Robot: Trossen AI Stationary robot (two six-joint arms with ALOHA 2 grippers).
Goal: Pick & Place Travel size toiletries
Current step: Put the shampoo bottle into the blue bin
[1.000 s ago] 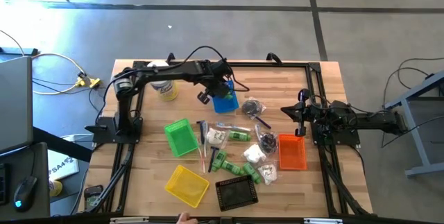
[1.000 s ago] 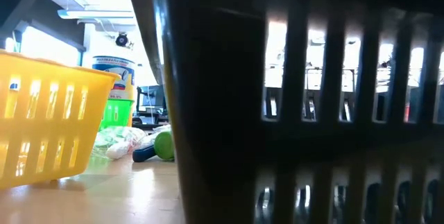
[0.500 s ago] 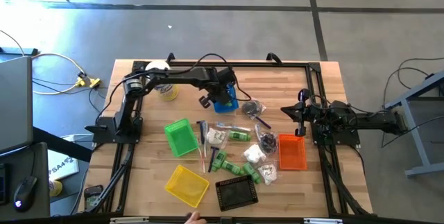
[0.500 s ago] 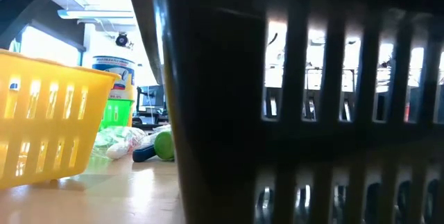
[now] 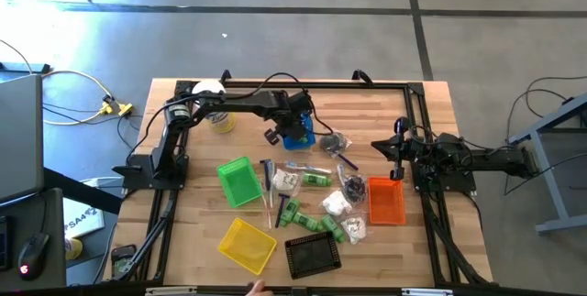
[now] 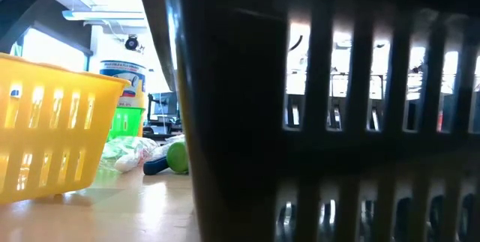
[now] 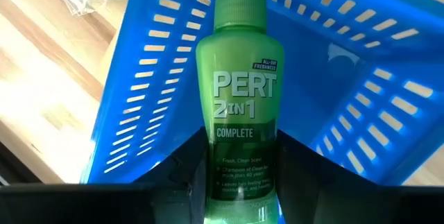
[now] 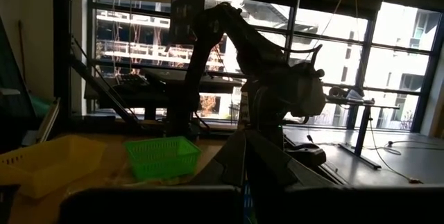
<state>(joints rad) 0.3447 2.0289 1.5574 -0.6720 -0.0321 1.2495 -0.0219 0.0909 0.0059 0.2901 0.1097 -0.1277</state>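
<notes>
Since a second back the left arm has swung its wrist a bit inward over the blue basket (image 5: 300,137); otherwise nothing else on the table shifted. Green bottle (image 7: 239,106), bright green with matching cap, white "PERT 2 IN 1" lettering, looks like smooth rigid plastic, pinched at its lower body by the left gripper (image 5: 292,122), cap pointing into the blue basket, which sits at about 12 o'clock of the table centre. Step in hand looks like the place: bottle held over the basket's open mouth, not yet let go. Next move likely calls for a lower and spreading the fingers so it drops inside the walls, not on the rim. Around it: loose toiletries (image 5: 316,206) cluster mid-table at 6 o'clock of the blue basket, more green bottles, white packets, dark bits. Green basket (image 5: 239,181) at 9 o'clock of the cluster, yellow basket (image 5: 247,244) and black basket (image 5: 312,256) near the front edge, orange basket (image 5: 386,201) at 3 o'clock. White jar (image 5: 217,118) at 9 o'clock of the blue basket. Right gripper (image 5: 401,154) parked at the right side, fingers pressed together, holding nothing
</notes>
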